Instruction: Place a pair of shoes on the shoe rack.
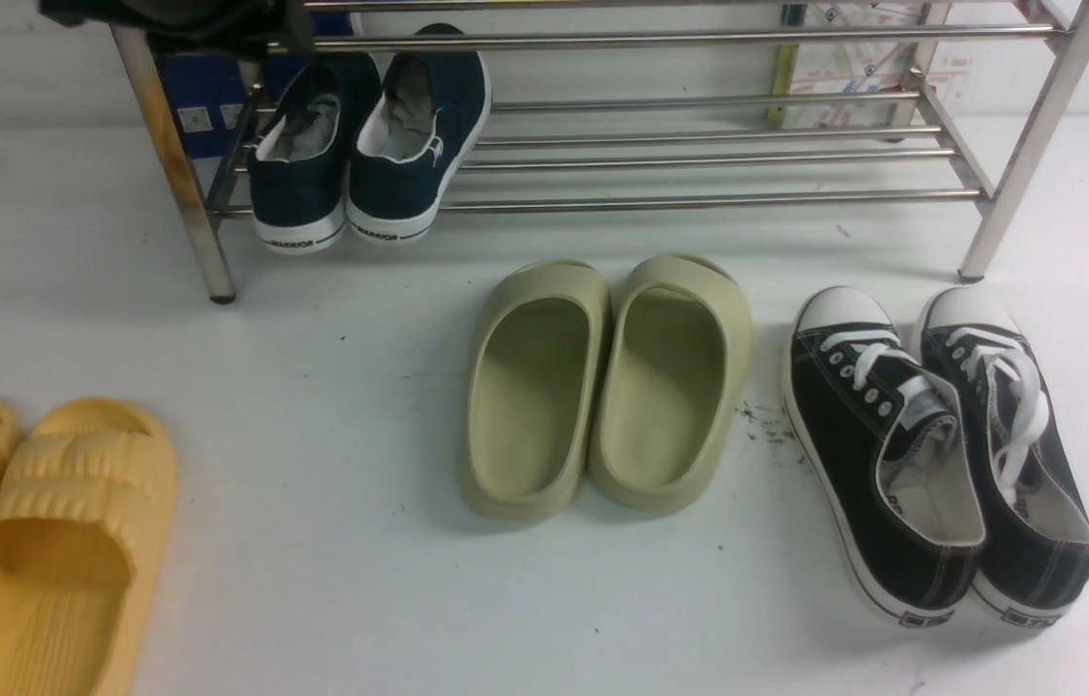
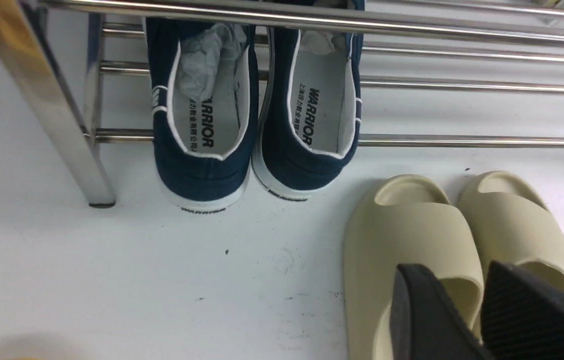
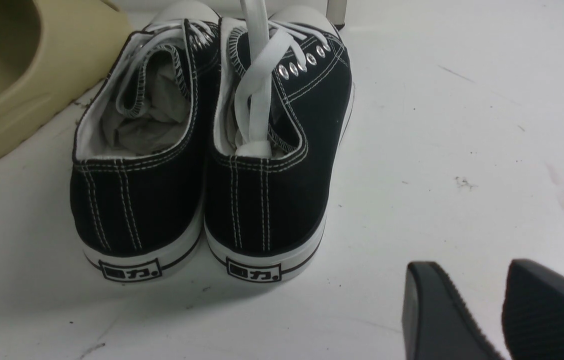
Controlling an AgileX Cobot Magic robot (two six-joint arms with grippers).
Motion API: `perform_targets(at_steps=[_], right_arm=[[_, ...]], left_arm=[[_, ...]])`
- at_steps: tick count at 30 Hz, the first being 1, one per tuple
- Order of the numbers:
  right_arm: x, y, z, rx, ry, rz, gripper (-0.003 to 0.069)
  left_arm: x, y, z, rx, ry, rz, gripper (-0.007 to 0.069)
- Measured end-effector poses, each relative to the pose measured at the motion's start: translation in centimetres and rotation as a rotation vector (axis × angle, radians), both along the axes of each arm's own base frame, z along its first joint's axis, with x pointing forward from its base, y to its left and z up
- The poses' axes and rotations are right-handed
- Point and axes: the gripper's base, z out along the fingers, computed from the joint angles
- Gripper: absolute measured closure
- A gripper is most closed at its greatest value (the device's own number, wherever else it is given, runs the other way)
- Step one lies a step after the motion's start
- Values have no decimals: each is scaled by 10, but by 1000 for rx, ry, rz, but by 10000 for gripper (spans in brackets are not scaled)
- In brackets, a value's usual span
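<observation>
Yellow slides (image 1: 32, 541) occupy the lower left of the front view, nearest the camera. Navy Warrior sneakers (image 1: 370, 140) already sit on the lower tier of the shoe rack (image 1: 699, 155) at upper left, heels overhanging the front rail. On the white table (image 1: 331, 580), olive foam slides (image 1: 607, 382) lie at centre and black canvas sneakers (image 1: 935, 449) at right, both pairs with long axes running toward the rack, toes nearest it. The left gripper (image 2: 482, 310) hovers near the navy sneakers, jaws apart and empty. The right gripper (image 3: 502, 310) sits just behind and to one side of the black sneakers' heels, jaws apart and empty. Judgement: either pair is a candidate; each arm is nearer its own pair. Open rack rails ahead appear unobstructed; the rack's right leg (image 1: 979, 261) stands close to the black sneakers' toes.
</observation>
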Motion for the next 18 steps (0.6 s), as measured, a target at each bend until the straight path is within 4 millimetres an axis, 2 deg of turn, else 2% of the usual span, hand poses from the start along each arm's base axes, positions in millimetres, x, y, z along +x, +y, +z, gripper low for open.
perform_targets(at_steps=[1, 3, 4, 5, 7, 9, 10, 12, 14, 18], right_arm=[[0, 0, 0, -1, 0, 0, 412], [0, 0, 0, -1, 0, 0, 412], [0, 0, 0, -1, 0, 0, 412], [0, 0, 0, -1, 0, 0, 412], [0, 0, 0, -1, 0, 0, 412], [0, 0, 0, -1, 0, 0, 412], [0, 0, 0, -1, 0, 0, 412], [0, 0, 0, -1, 0, 0, 412], [0, 0, 0, -1, 0, 0, 412], [0, 0, 0, -1, 0, 0, 412]], left_arm=[[-29, 7, 8, -5, -22, 0, 515], [-60, 16, 9, -15, -34, 7, 580], [-64, 16, 9, -16, -34, 8, 587], [-88, 22, 4, -29, -35, 18, 633], [-127, 32, -11, -47, -31, 29, 638], [-152, 38, -26, -64, -28, 34, 638], [-171, 42, -40, -82, -28, 37, 638], [-184, 44, -50, -99, -35, 39, 638], [-210, 50, -72, -135, -67, 37, 638], [-245, 58, -93, -183, -157, 39, 638]])
